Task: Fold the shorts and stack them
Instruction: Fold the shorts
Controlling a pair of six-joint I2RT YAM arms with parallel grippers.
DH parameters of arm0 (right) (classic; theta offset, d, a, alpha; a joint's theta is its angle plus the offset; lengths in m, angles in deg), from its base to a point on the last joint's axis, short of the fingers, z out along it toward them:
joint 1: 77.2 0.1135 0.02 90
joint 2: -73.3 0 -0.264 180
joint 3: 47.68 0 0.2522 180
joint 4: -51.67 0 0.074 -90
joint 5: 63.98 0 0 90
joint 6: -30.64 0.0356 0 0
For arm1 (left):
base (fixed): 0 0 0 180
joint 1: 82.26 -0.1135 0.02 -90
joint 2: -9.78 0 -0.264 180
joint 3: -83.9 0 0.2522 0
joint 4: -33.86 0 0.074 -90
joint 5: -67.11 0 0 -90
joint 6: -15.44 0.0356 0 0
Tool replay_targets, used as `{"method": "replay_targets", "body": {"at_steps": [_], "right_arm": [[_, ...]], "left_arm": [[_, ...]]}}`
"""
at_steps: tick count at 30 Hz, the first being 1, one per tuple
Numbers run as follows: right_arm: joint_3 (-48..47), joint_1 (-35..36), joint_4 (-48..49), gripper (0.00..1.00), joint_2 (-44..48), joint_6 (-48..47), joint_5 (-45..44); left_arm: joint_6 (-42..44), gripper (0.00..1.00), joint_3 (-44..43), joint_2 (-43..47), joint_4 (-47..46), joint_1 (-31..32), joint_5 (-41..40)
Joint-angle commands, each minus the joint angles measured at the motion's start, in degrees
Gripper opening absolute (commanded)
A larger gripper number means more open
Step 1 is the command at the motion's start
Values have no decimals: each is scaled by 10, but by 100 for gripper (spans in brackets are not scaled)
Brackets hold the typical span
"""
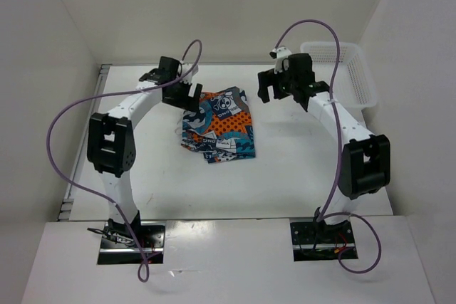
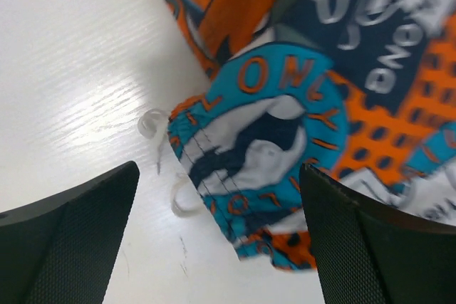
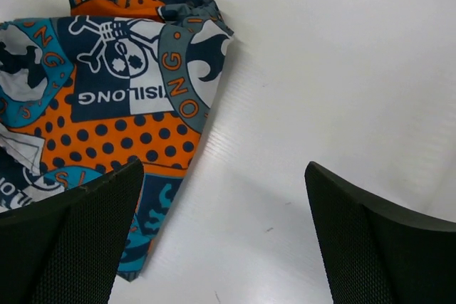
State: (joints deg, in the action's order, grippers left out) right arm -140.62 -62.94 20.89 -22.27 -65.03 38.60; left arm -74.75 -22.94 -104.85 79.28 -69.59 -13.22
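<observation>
The shorts [image 1: 219,124], in a teal, orange, navy and white cartoon print, lie folded in the middle of the white table. My left gripper [image 1: 187,95] is open and empty, held just above their far left corner. The left wrist view shows a teal waistband corner [image 2: 249,147] with a white drawstring [image 2: 182,201] between my spread fingers [image 2: 68,240]. My right gripper [image 1: 274,89] is open and empty, above bare table just right of the shorts. The right wrist view shows the shorts [image 3: 107,105] at left, their right edge near my left finger [image 3: 78,236].
A white mesh basket [image 1: 340,72] stands at the far right corner of the table. White walls enclose the table on the left, back and right. The arm bases [image 1: 132,236] sit at the near edge.
</observation>
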Motion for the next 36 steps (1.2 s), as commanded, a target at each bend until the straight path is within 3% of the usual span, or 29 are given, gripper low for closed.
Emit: {"method": "replay_targets", "body": {"at_steps": [1, 4, 7, 12, 17, 24, 29, 36], "right_arm": [[-16, -5, -53, 99, 48, -45, -36], [-16, -29, -105, 99, 69, -69, -72], [-41, -74, -164, 99, 82, -87, -99], [-79, -170, -250, 99, 105, -106, -130], [-52, -198, -297, 99, 128, -108, -165], [-26, -213, -315, 99, 187, -73, -141], [14, -195, -304, 99, 211, -26, -242], [57, -194, -278, 99, 265, -26, -266]], "left_arm": [[2, 100, -31, 91, 4, -4, 63], [2, 100, -10, 144, -2, -9, 71], [2, 100, 32, 209, -7, -55, 85], [2, 100, 157, 338, -29, -170, 25], [2, 100, 261, 430, -29, -258, 13], [2, 100, 313, 465, -19, -276, 13], [2, 100, 319, 465, -13, -276, 28], [2, 100, 332, 471, -8, -276, 54]]}}
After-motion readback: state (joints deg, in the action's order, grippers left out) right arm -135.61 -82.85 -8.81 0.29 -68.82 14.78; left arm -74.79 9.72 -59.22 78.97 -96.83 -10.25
